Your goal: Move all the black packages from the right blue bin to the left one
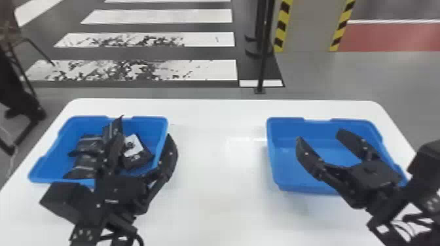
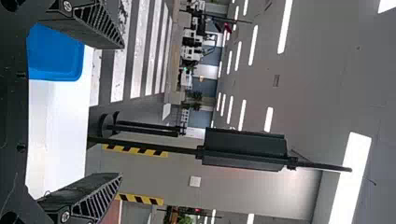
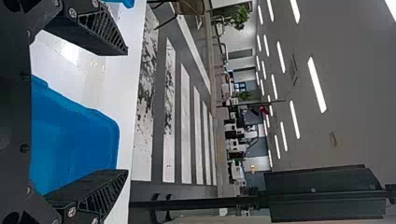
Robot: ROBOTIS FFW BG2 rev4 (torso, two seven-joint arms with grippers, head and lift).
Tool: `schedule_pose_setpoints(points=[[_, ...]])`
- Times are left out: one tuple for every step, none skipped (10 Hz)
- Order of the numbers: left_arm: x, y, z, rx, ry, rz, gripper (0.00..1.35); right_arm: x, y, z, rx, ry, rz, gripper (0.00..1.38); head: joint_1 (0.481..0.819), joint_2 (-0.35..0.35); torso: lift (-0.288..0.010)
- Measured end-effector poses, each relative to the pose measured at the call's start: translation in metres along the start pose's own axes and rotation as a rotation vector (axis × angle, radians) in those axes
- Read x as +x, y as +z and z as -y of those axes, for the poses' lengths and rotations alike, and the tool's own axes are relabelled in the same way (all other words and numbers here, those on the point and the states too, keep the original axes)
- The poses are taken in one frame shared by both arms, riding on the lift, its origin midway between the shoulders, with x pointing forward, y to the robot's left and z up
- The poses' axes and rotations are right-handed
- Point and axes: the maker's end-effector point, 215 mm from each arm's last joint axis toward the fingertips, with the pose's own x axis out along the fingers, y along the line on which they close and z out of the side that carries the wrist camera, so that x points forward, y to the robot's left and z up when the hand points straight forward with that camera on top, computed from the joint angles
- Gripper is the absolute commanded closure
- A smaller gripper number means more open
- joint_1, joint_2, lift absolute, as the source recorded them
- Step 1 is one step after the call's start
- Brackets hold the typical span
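Black packages [image 1: 90, 144] lie heaped inside the left blue bin [image 1: 47, 163], with the left gripper [image 1: 143, 139] reaching over them from the bin's near side. Its two flat fingers stand well spread: one is over the heap, the other by the bin's right wall, and the package with a white label [image 1: 133, 146] lies below and between them. Whether either finger touches a package, I cannot tell. One package [image 1: 113, 127] pokes up against the bin's far wall, its corner reaching the rim, while another [image 1: 83, 167] lies by the near wall. Dark print marks the white label, and small pale marks show on the black wrapping; none of it is legible. Well to the right of the left blue bin, across the white table [image 1: 209, 113], sits the right blue bin [image 1: 288, 188]. Over that one hangs the right gripper [image 1: 319, 135], its fingers likewise wide apart, with blue plastic visible between them. Beyond the left blue bin, past the table's far edge, white floor stripes [image 1: 160, 16] cross the dark floor; farther right of it stand a slim black post [image 1: 264, 65] and yellow-and-black hazard tape [image 1: 282, 27].
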Motion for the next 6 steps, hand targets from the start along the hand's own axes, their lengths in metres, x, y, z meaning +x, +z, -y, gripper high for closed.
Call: schedule_pose_setpoints(points=[[0.0006,0.0009,0.0002,-0.004,-0.001,0.002,0.09,0.0000,0.0002,0.0003,0.000,-0.001,0.001,0.14,0.695,0.026,-0.174],[0.0009,0.0028,-0.0004,-0.007,0.000,0.009,0.09,0.0001,0.0003,0.0003,0.000,-0.001,0.001,0.14,0.695,0.027,-0.174],[0.0008,0.0047,-0.0015,-0.008,0.003,0.016,0.09,0.0002,0.0006,0.0004,0.000,-0.001,0.002,0.14,0.695,0.028,-0.174],[0.0006,0.0053,-0.0020,-0.010,0.005,0.019,0.09,0.0003,0.0009,0.0003,0.001,-0.001,0.002,0.14,0.695,0.029,-0.174],[0.0004,0.0060,-0.0023,-0.011,0.006,0.024,0.09,0.0005,0.0018,0.0002,0.002,-0.001,0.005,0.14,0.695,0.030,-0.174],[0.0002,0.0069,-0.0026,-0.012,0.007,0.028,0.09,0.0006,0.0028,0.0002,0.001,-0.001,0.008,0.14,0.695,0.030,-0.174]])
